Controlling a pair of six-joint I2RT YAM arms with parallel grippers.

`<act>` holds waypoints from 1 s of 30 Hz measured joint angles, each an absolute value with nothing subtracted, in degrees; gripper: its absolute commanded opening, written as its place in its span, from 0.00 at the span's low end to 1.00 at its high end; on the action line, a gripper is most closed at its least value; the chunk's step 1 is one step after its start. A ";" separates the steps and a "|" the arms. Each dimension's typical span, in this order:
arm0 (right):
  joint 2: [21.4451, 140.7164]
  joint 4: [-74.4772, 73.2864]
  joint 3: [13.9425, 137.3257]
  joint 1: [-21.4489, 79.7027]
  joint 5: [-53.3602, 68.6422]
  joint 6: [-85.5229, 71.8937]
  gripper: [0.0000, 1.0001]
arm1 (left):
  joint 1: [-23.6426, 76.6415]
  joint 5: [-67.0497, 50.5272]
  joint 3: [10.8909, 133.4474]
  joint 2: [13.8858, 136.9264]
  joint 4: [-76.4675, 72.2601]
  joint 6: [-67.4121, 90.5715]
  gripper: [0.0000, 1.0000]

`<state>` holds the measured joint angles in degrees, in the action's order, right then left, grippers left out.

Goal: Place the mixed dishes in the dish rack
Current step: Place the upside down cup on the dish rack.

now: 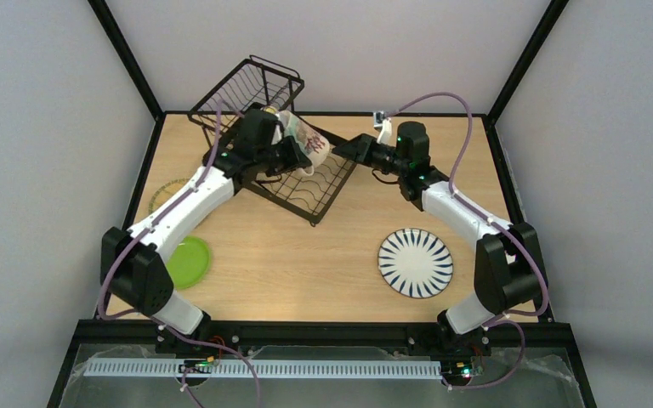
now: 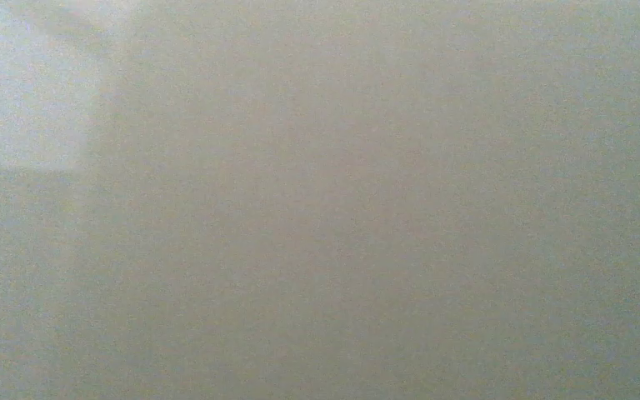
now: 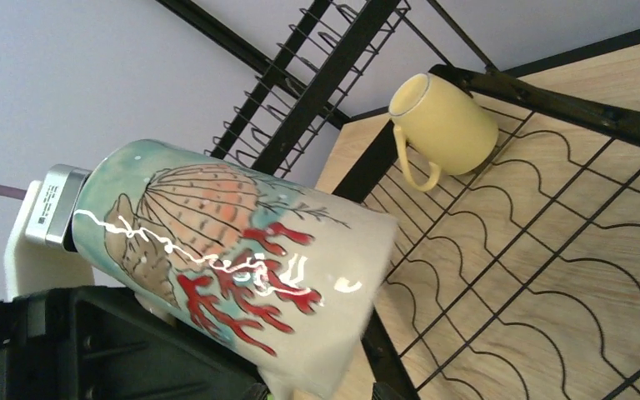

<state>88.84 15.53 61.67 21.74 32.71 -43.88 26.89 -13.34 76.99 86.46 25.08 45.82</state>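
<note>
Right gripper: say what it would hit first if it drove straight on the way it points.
Most likely the beige mug with the shell-and-coral print, which the left gripper holds tilted above the dish rack. The right gripper points at its side, though the gap between them is hard to judge.

Your light wood table (image 1: 306, 263) had the black dish rack (image 1: 306, 191) sitting toward the far left, a lime-green plate (image 1: 191, 262) at the near left, a yellow woven plate (image 1: 163, 197) half hidden further back, and the striped plate (image 1: 416, 263) near right
</note>
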 measured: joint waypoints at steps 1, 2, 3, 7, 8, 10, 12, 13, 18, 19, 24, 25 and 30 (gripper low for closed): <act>88.84 15.03 61.93 21.74 32.47 -43.42 0.71 | 28.01 -11.90 78.81 87.99 26.92 44.25 0.02; 88.84 14.39 62.26 21.71 32.14 -42.96 0.71 | 29.08 -10.59 80.44 89.38 28.40 43.05 0.01; 88.84 14.09 62.41 21.69 31.86 -42.54 0.71 | 30.06 -9.28 81.97 90.67 29.67 41.82 0.02; 88.84 12.12 63.29 21.23 30.70 -41.06 0.71 | 33.41 -3.75 87.29 95.15 34.09 37.23 0.02; 88.84 11.40 63.61 21.06 30.26 -40.64 0.71 | 34.09 -2.48 88.14 96.05 34.92 36.27 0.02; 88.88 9.87 64.55 20.95 29.15 -39.72 0.71 | 35.16 0.19 89.38 97.71 36.40 34.70 0.01; 89.12 8.23 66.13 20.91 27.97 -38.61 0.71 | 35.75 2.96 89.97 99.26 37.58 33.41 0.02; 89.43 7.64 67.07 20.86 27.44 -38.04 0.71 | 35.90 4.25 90.04 99.94 38.00 33.06 0.02; 93.21 5.41 71.24 20.73 25.65 -35.81 0.71 | 36.10 11.18 90.04 103.92 40.21 31.86 0.01; 94.08 5.13 71.53 20.73 25.41 -35.64 0.71 | 36.10 12.29 90.04 104.62 40.51 31.75 0.02; 98.02 3.84 71.59 20.73 24.49 -34.98 0.71 | 36.10 17.19 90.04 107.66 40.49 31.66 0.02; 98.67 3.64 71.61 20.73 24.32 -34.87 0.71 | 36.10 18.06 90.04 108.22 40.27 31.68 0.02; 100.92 2.66 72.75 20.73 23.81 -34.46 0.71 | 36.27 20.73 89.56 110.17 37.67 32.40 0.02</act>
